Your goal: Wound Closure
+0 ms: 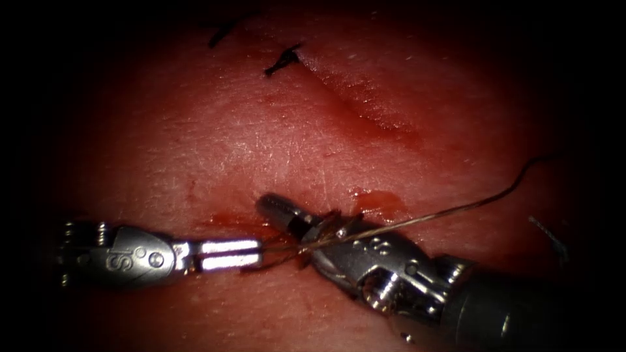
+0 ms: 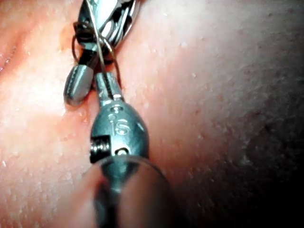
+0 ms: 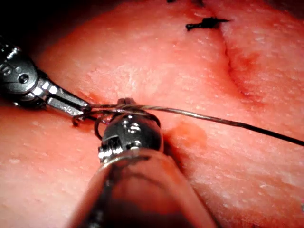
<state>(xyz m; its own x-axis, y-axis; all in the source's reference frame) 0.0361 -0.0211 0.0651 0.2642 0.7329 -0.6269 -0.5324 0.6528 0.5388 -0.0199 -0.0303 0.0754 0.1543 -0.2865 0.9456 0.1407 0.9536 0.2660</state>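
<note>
My left tool lies flat on the tissue, left of the cut's line, its jaws shut on the thread at their tips. The right tool comes in from the lower right and its shut jaws point up-left, just above the left tool's tips. Thread is looped around the right tool's jaws, then runs off to the right. In the left wrist view, the left tool grips the thread beside the right tool's looped tip. A thin grey sliver lies far right; whether it is the needle is unclear.
Two dark stitches close the far end of the cut, while the stretch nearer the tools has none. Red fluid pools beside the right tool's jaws. The right wrist view has the thread crossing toward the left tool.
</note>
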